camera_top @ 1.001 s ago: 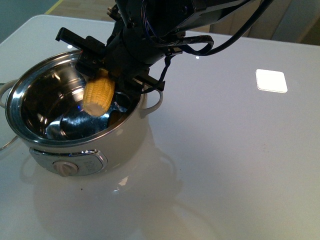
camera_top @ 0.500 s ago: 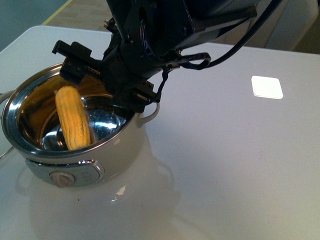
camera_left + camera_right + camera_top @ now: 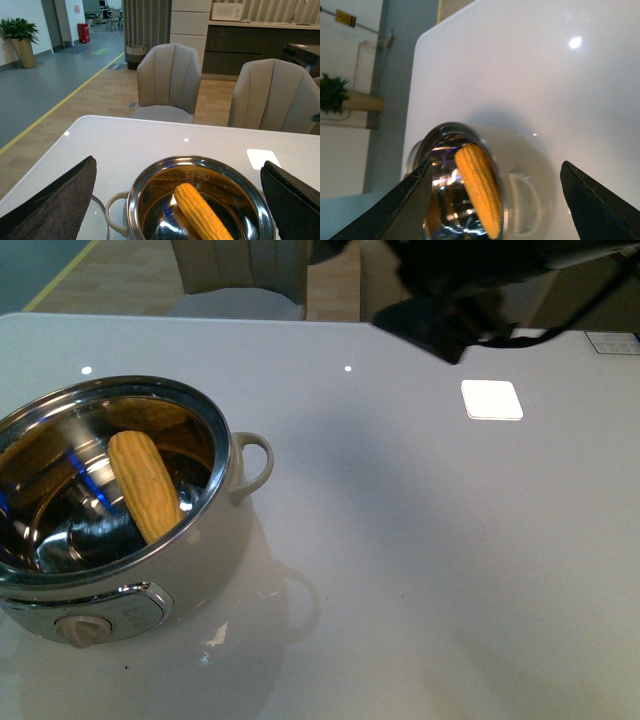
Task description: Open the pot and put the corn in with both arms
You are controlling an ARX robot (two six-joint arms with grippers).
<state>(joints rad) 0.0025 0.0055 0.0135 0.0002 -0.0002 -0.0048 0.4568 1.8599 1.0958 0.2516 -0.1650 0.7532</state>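
— Inside the pot (image 3: 205, 540), do we see the corn (image 3: 145, 485)?
— We do: 1 cob leans against the steel wall, lid off.
— And our 2 grippers?
— We see the left gripper (image 3: 180, 200) spread wide, holding nothing, above the pot. The right gripper (image 3: 495, 200) is likewise parted and empty, well above the white table (image 3: 420, 570).

right claw (image 3: 495, 192) now clear of pot (image 3: 215, 540)

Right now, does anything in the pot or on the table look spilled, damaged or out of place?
Nothing stands out. The corn lies slanted inside the open pot, which stands upright on the table. No spill or damage shows. Both claws are open and hold nothing.
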